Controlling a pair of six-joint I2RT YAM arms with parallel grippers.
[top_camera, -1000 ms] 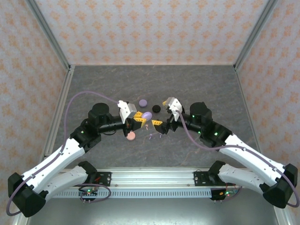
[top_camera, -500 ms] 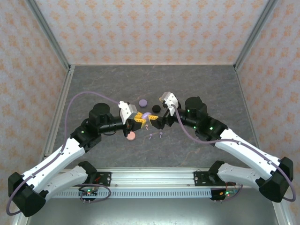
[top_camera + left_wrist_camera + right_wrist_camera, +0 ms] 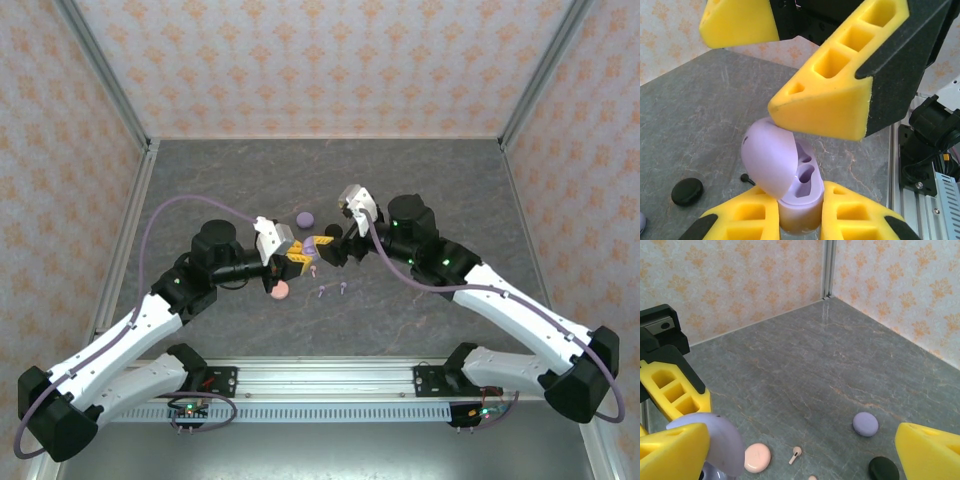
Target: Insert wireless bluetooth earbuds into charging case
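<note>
Right arm [image 3: 470, 290] has moved only slightly over the last second, keeping the right gripper [image 3: 322, 243] close beside the left gripper [image 3: 799, 220] at mid-table. Left arm [image 3: 160, 305] and the loose items on the table are unchanged.

Table [image 3: 440, 180]: grey, stone-patterned, with both arms meeting near its centre.

Left gripper: fingers clamped on the base of the open lilac case [image 3: 801, 197]. The case stands upright between them, its lid [image 3: 767, 162] hinged back and two sockets showing inside.

Right gripper: jaws wide apart, holding nothing. In the left wrist view one yellow finger [image 3: 827, 97] sits at the top edge of the lid; whether it touches cannot be told.

Other cases, all closed and lying flat on the table:
- pink case [image 3: 757, 457], near the left gripper;
- closed lilac case [image 3: 866, 423], farther back;
- black case [image 3: 884, 469], beside the right gripper.

Earbuds, all on the table surface and apart from every case:
- two lilac earbuds [image 3: 322, 292] [image 3: 343, 287], side by side just in front of the grippers;
- two pinkish-white earbuds [image 3: 795, 455], between the pink case and the black case.
</note>
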